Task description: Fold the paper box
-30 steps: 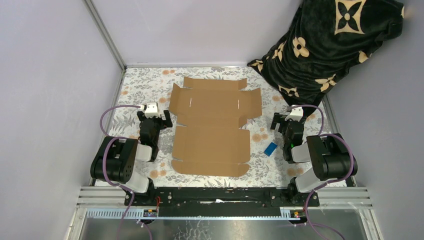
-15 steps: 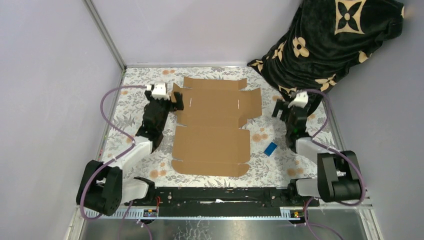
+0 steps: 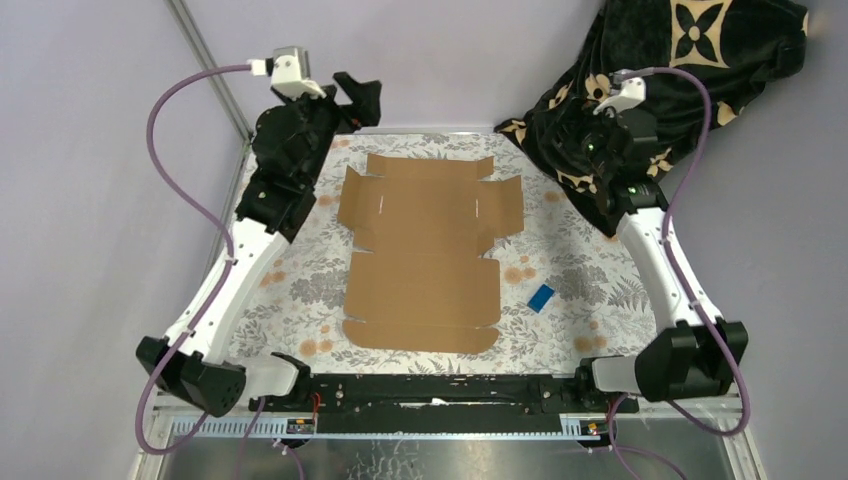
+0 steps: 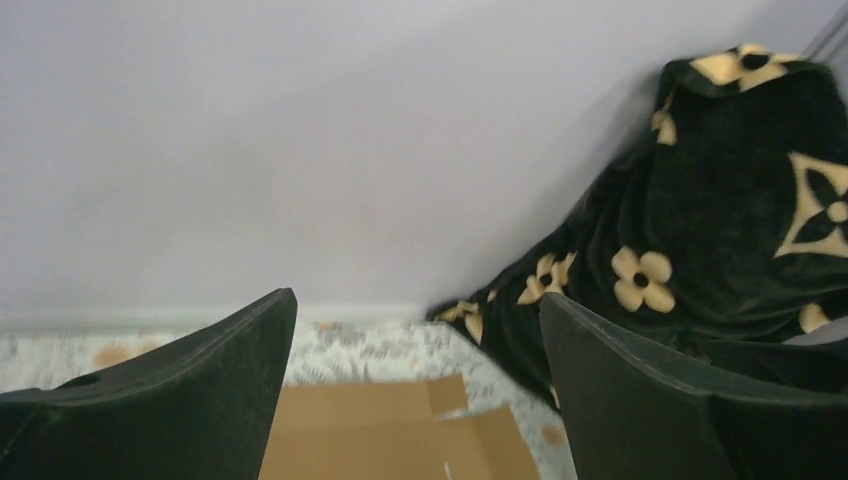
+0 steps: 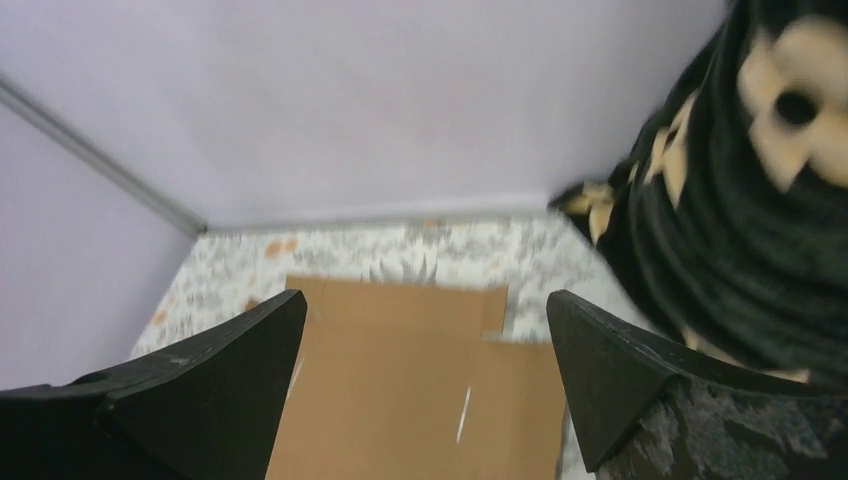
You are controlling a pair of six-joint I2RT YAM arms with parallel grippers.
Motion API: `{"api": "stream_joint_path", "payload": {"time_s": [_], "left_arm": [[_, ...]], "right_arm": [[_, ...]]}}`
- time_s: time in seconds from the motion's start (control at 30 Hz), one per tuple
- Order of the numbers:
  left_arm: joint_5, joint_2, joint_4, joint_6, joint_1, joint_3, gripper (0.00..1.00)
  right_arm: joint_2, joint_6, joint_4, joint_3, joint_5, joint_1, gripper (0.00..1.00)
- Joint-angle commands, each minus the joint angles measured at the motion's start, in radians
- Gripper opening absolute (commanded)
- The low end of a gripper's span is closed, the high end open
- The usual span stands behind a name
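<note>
- I read both released: left tool (image 4: 417,305) at upper left, right tool (image 5: 425,300) at upper right.
- Flat brown corrugated-cardboard paper box (image 3: 425,250) lies unfolded mid-frame on the desk (image 3: 290,270).
- Risk: the right tool may snag the adjacent black flower-patterned blanket (image 3: 680,80).

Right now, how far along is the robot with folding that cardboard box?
Nothing looks done: the paper box lies fully flat on the table, every flap spread out. Nothing is in hand either: the left fingers and right fingers are open and empty, raised near the far corners, clear of the sheet. All the folding is left.
</note>
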Motion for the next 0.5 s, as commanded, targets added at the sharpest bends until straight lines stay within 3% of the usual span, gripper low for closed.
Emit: {"api": "stream_joint_path", "payload": {"time_s": [0.0, 0.17, 0.23, 0.37, 0.47], "left_arm": [[0.144, -0.063, 0.001, -0.147, 0.051, -0.182, 0.99], [0.085, 0.03, -0.126, -0.162, 0.059, -0.179, 0.99], [0.048, 0.05, -0.124, -0.171, 0.067, -0.208, 0.99], [0.102, 0.113, -0.077, -0.155, 0.093, -0.243, 0.98], [0.129, 0.2, -0.102, -0.166, 0.129, -0.195, 0.84]], "right_arm": [[0.116, 0.026, -0.231, 0.022, -0.149, -0.003, 1.0], [0.217, -0.049, -0.343, 0.072, -0.121, 0.032, 1.0], [0.254, -0.053, -0.343, 0.092, -0.127, 0.043, 1.0], [0.373, -0.061, -0.385, 0.197, -0.132, 0.071, 0.92], [0.486, -0.065, -0.433, 0.304, -0.151, 0.092, 0.82]]}}
